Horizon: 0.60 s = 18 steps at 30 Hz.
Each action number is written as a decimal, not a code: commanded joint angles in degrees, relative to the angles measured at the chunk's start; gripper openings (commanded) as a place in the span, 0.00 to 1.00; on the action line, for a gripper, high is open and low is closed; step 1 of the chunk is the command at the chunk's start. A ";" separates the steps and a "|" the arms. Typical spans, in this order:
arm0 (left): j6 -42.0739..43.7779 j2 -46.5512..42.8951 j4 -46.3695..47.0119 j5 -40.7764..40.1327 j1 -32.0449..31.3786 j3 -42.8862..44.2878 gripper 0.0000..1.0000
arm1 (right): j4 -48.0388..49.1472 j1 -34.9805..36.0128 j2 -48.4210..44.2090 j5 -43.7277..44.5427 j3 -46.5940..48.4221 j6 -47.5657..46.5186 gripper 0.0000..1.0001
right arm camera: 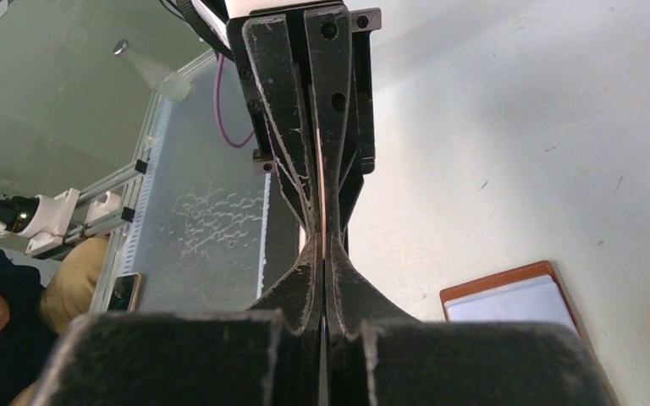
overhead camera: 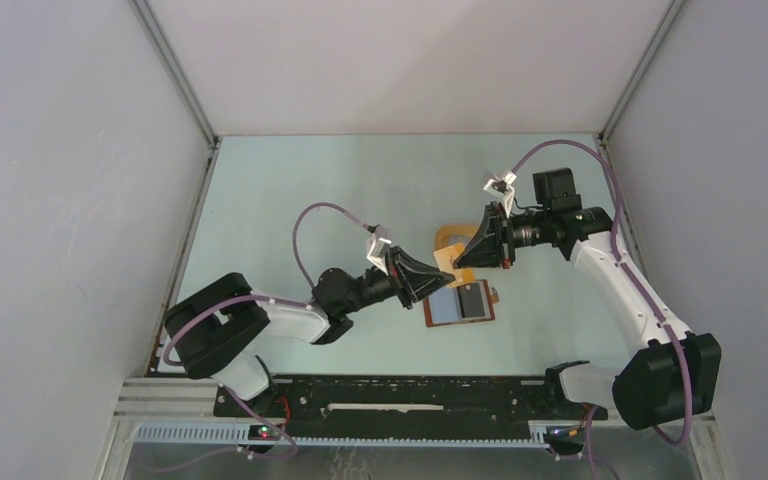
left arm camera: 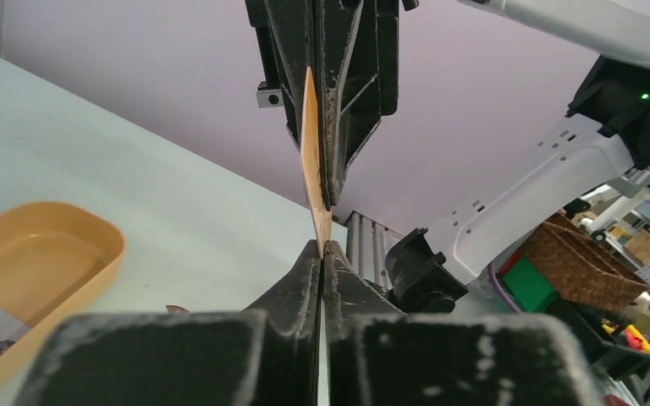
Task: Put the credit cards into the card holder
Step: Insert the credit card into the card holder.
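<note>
You are holding one thin tan card edge-on above the table, with both grippers on it. Your left gripper is pinching it from the left with its jaws together, and your right gripper is clamping it from the right. Just near of them, one brown wallet is lying open and showing two cards, one pale blue and one dark. One orange tray is sitting just beyond.
</note>
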 commanded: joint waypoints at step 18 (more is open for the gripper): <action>0.23 -2.65 -9.08 12.93 4.06 -1.63 0.00 | -7.71 1.26 -1.13 4.78 1.86 -10.38 0.61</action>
